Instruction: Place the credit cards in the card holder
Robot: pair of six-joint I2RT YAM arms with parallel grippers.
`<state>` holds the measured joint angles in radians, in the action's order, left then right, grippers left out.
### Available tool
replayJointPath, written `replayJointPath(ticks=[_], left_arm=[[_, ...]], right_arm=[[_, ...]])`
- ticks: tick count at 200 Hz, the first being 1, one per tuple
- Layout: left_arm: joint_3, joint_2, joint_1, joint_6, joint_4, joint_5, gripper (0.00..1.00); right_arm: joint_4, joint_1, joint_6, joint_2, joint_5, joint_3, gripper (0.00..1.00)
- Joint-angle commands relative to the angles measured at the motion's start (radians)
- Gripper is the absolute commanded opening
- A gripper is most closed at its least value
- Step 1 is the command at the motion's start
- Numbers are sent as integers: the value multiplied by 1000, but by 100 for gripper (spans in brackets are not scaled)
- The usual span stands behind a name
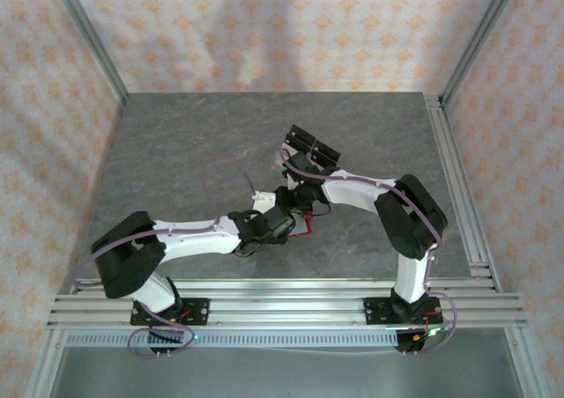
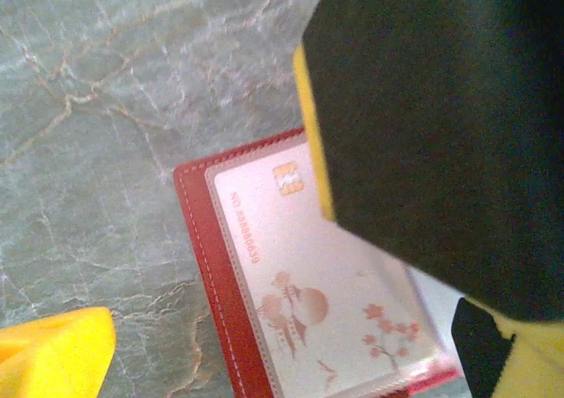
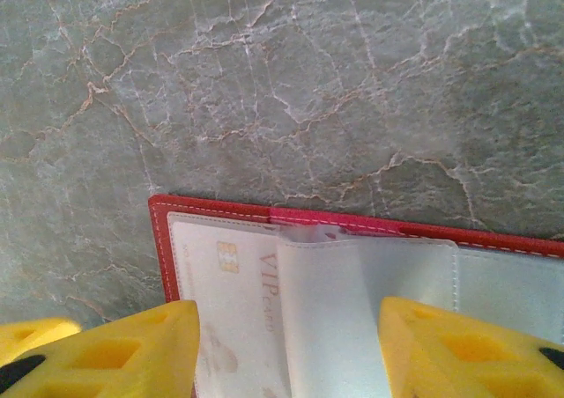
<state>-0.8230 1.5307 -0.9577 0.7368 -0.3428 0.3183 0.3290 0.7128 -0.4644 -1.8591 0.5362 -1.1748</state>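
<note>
Well, wallet (image 3: 211, 206): it is lying open and flat at mid-table, under both wrists. The cover is red and leathery, with pale stitching running along a squared rim.
Card (image 2: 300, 266): it is sitting inside one page of the wallet under clear film. It is a thin, pale, glossy rectangle with a gold chip, a line of digits and a pinkish blossom print.
Sleeve (image 3: 326, 319): a milky, soft plastic leaf is lifting off the wallet's middle and curving up between the right fingers.
Right gripper (image 3: 291, 350): it is hanging low over the wallet. Its blocky yellow fingers (image 3: 132, 345) are standing partway apart on either side of the sleeve, pinching nothing that I can see. The tips are running off the bottom edge, so I cannot tell about contact.
Left gripper (image 2: 284, 358): it is gaping wide and gripping nothing, with yellow fingers (image 2: 53, 354) showing at either side of the wallet.
Dark block (image 2: 423, 125): matte black with a yellow edge, it is covering the card's far part in the left wrist view.
Table (image 1: 194, 151): a grey, stone-look slab, matte and veined with pale cracks.
Stand (image 1: 310, 143): clear, carrying black blocks, it is sitting behind the wallet and apart from it.
</note>
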Motion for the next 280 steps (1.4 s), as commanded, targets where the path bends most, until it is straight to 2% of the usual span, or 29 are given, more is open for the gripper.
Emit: replayJointPath(ticks=[1, 106, 210, 280], left_arm=[[13, -48, -4, 21, -10, 7, 100], [-6, 21, -5, 6, 50, -37, 100], [-43, 106, -4, -4, 61, -30, 100], [4, 139, -9, 7, 67, -30, 100]], right_arm=[[-22, 5, -20, 1, 5, -11, 56], [-66, 9, -45, -14, 43, 14, 56], [-83, 19, -53, -26, 54, 17, 56], [-64, 16, -54, -18, 48, -13, 56]])
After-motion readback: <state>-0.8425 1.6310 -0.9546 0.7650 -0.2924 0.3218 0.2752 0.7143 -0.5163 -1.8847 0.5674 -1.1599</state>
